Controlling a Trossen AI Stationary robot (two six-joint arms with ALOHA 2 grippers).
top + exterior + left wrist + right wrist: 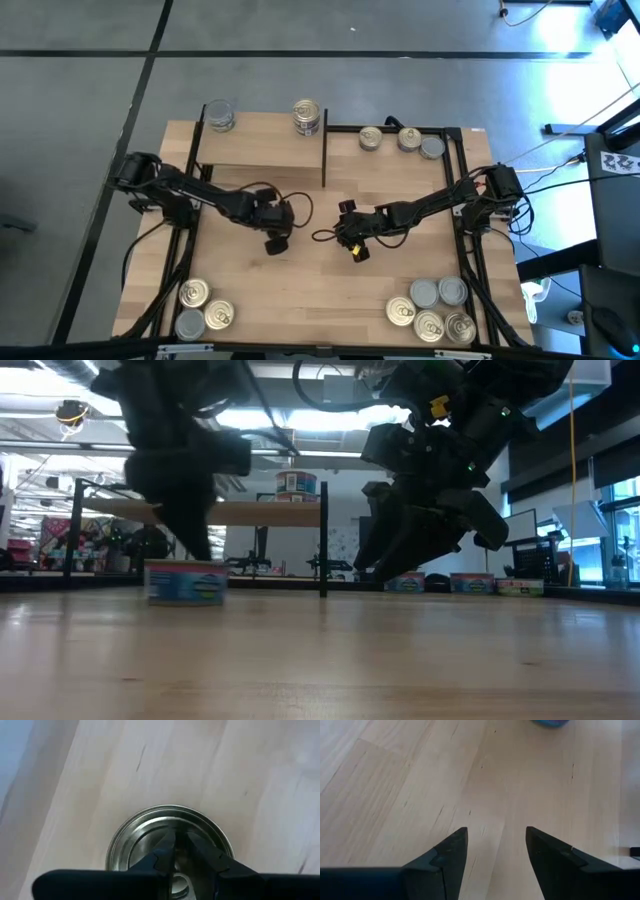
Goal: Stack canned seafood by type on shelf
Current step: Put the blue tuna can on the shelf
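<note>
Tin [170, 850] sits flat on the table [300, 290] mid-front of the shelf [260, 140], directly under the left gripper [276, 240]; jaws narrow, over its lid, axis vertical. Right gripper [496, 855] hangs beside it, half-open, empty. Left arm nearer.

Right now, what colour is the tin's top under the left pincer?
Plain silver tin, clearest in the left wrist view.

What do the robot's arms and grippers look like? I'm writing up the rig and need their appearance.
Both arms are dark, slim and jointed, with black cables looping along them. The left gripper has two thin, black, tapering fingers. The right gripper has broader black fingers with pointed tips. Near the right gripper's wrist sits a small yellow marking, and loose cables trail from the right arm's base.
</note>
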